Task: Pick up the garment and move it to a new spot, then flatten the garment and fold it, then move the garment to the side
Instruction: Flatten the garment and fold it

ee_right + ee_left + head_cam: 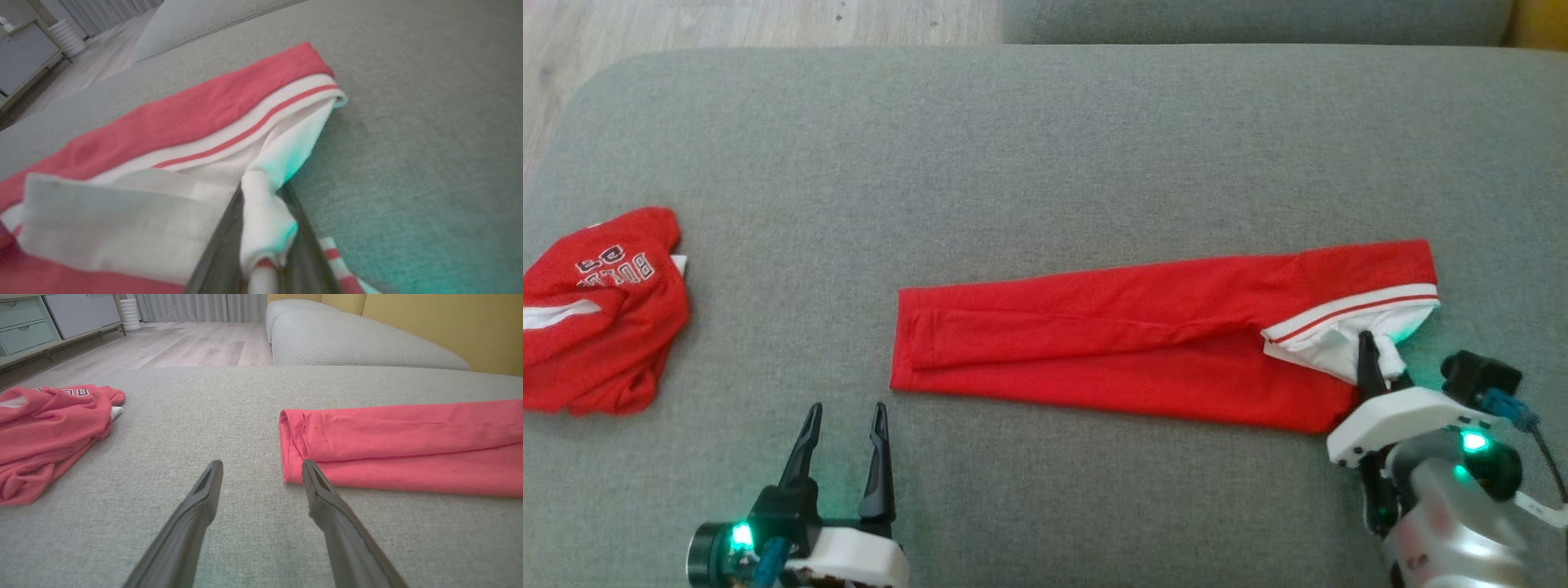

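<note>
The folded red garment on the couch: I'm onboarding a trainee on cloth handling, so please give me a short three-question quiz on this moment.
1. True or false: the right gripper is shut on the white striped end of the folded red garment.
2. The left gripper is: A) jaws apart, over bare grey cushion; B) shut on the garment's hem; C) lifting the garment.
3. What lies at the robot's far left on the cushion?
Key: 1 true; 2 A; 3 a crumpled red jersey.
</note>
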Controlling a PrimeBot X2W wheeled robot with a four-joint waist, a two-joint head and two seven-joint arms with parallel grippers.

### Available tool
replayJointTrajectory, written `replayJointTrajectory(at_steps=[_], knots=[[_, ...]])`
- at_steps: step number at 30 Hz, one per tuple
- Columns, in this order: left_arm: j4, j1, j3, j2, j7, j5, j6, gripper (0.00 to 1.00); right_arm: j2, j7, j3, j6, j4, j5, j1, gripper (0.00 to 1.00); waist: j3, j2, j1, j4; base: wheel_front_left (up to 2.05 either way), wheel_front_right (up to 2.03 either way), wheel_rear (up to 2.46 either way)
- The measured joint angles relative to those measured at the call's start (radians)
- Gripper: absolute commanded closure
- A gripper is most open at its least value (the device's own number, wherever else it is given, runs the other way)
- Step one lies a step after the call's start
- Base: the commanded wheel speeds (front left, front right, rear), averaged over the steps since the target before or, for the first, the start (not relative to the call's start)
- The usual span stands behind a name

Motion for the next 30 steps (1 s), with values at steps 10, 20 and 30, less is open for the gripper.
replayJointTrajectory(at_steps=[10,20,30], knots=[[0.013,0.000,-0.004,0.000,0.000,0.000,0.000,0.00,-0.055,0.018,-0.034,0.000,-0.087,0.044,0.016,1.00,-0.019,0.0000,0.0001,-0.009,0.00,0.00,0.00],[0.030,0.003,-0.068,0.000,0.000,-0.025,-0.014,0.00,-0.001,0.018,0.112,0.000,-0.384,0.083,0.111,1.00,-0.067,0.0000,0.0000,0.041,0.00,0.00,0.00],[0.054,0.004,-0.149,0.001,0.000,-0.025,-0.028,0.00,0.014,0.018,0.372,0.000,-0.373,0.230,0.118,1.00,-0.078,0.0000,0.0000,0.215,0.00,0.00,0.00]])
